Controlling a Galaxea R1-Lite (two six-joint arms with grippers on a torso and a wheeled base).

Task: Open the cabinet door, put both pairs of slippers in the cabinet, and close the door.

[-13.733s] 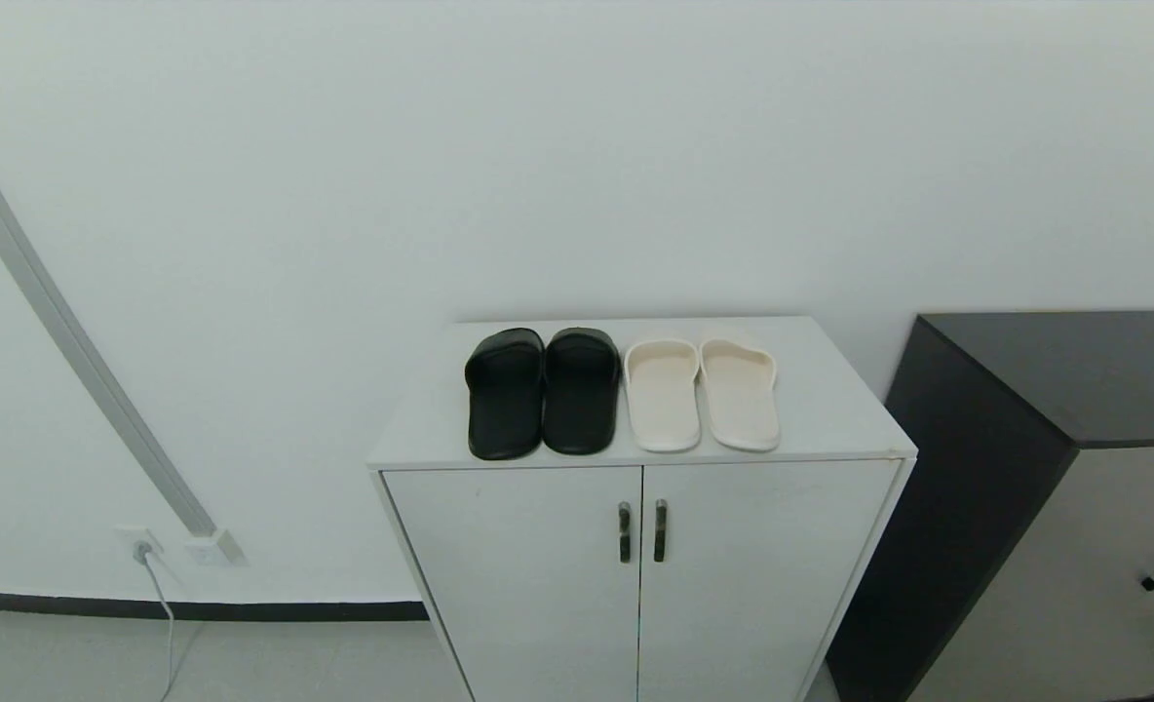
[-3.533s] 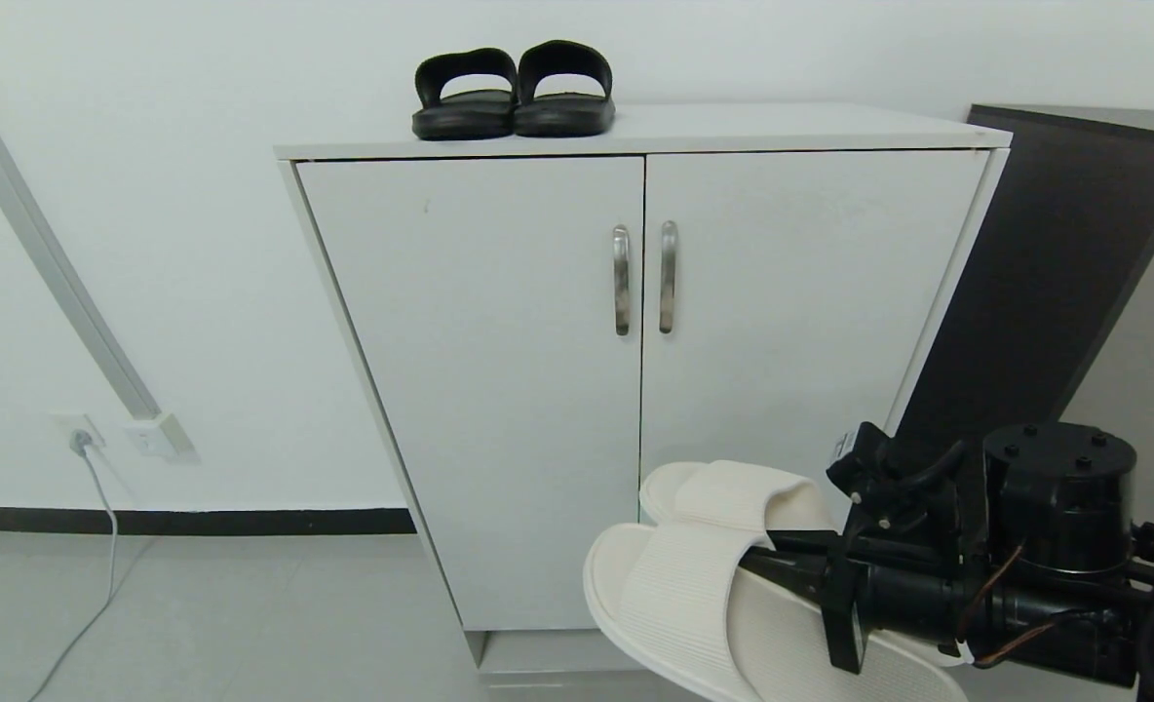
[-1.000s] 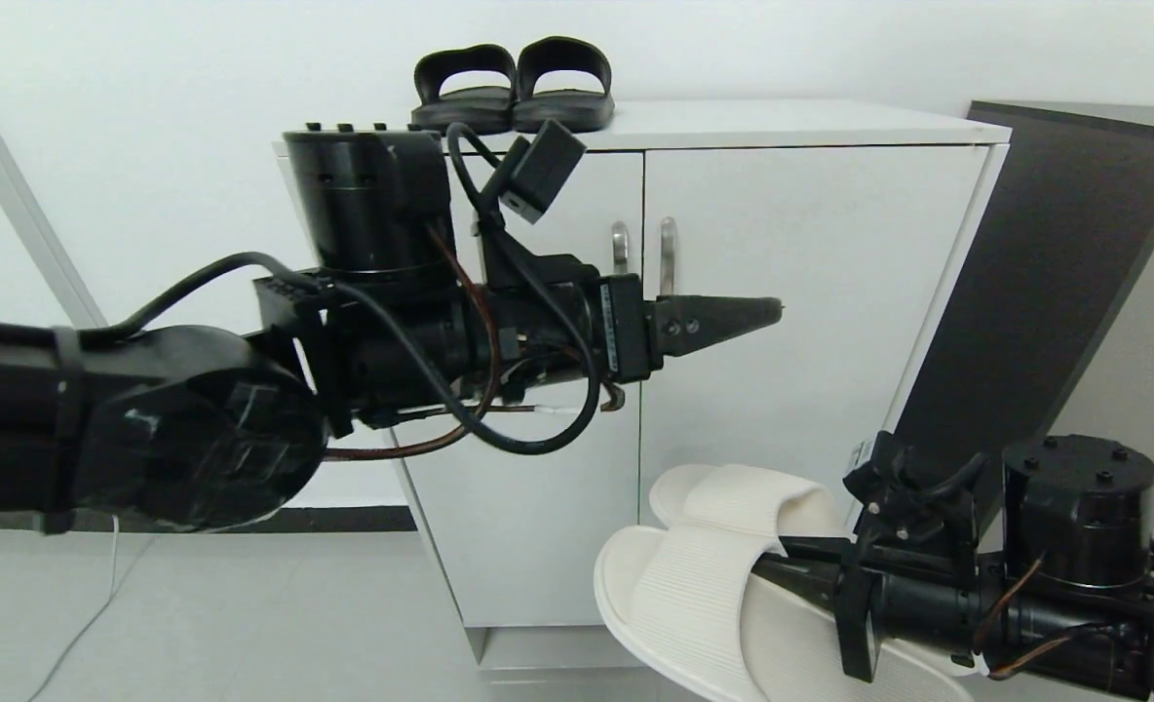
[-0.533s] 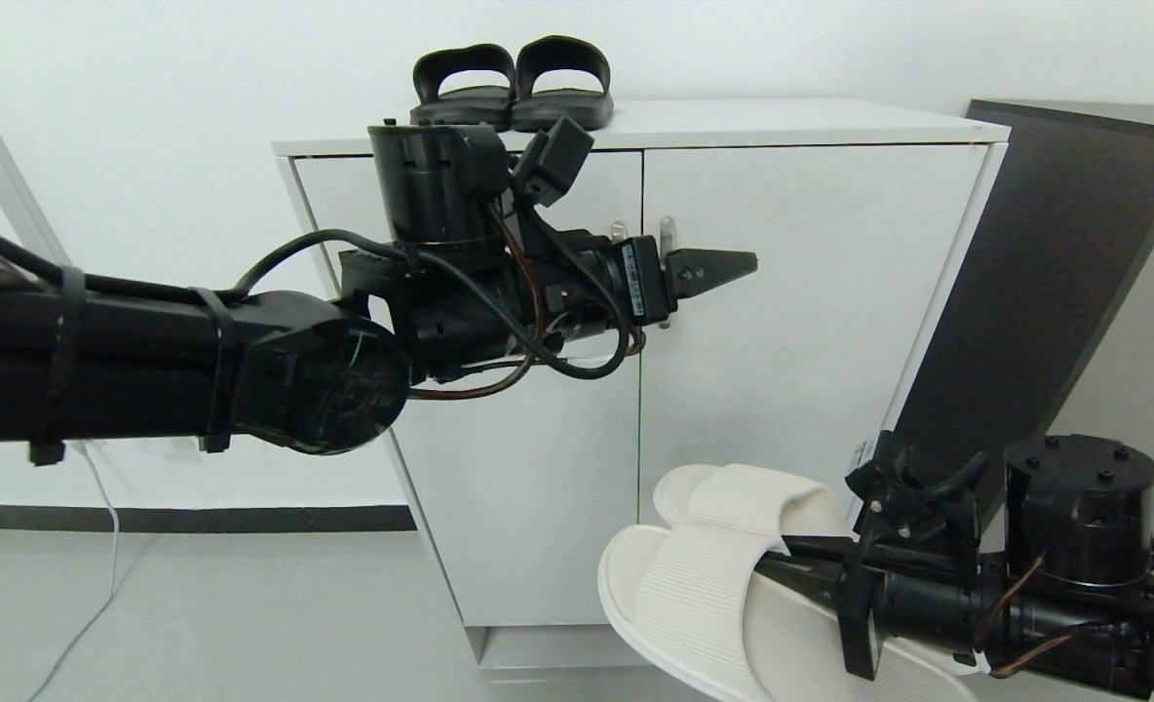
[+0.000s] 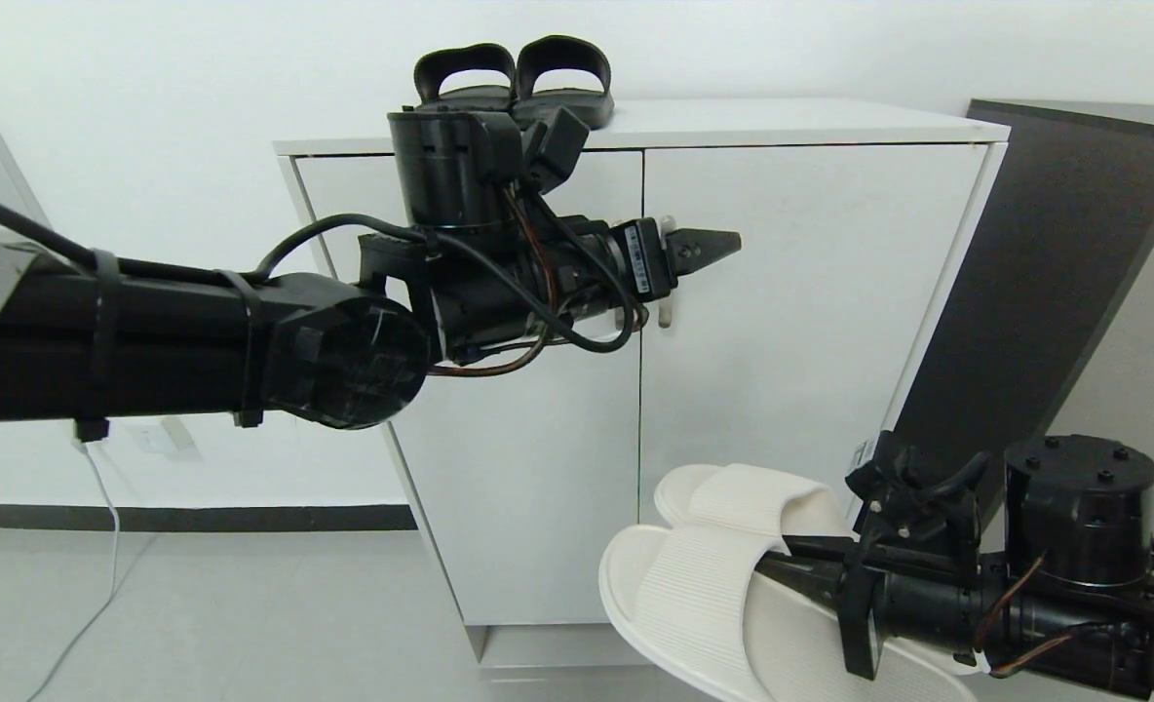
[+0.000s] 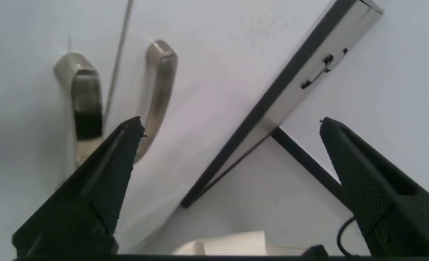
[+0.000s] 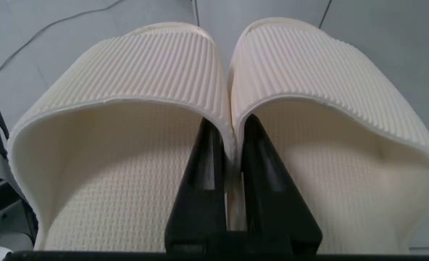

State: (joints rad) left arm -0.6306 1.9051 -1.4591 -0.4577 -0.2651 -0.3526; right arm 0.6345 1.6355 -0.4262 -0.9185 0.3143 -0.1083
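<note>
The white cabinet (image 5: 811,244) has both doors shut. On its top stands the black pair of slippers (image 5: 514,73). My left gripper (image 5: 709,249) hovers at the level of the two metal handles, just in front of the right door's handle (image 5: 668,314). In the left wrist view the left gripper (image 6: 231,125) is wide open, with the handles (image 6: 156,87) close to one finger (image 6: 91,196). Low at the right, my right gripper (image 5: 782,570) holds the white pair of slippers (image 5: 713,575) in front of the cabinet's lower part. There the right gripper (image 7: 229,145) is shut on the two touching inner walls of the white slippers (image 7: 127,109).
A dark cabinet (image 5: 1074,244) stands right beside the white one. A wall socket (image 5: 153,439) with a cable (image 5: 99,546) running to the floor is at the left. Open floor lies in front of the cabinet at the left.
My left arm has come into view, risen and moved forward to the cabinet handles. The right arm holds the white slippers in the same place.
</note>
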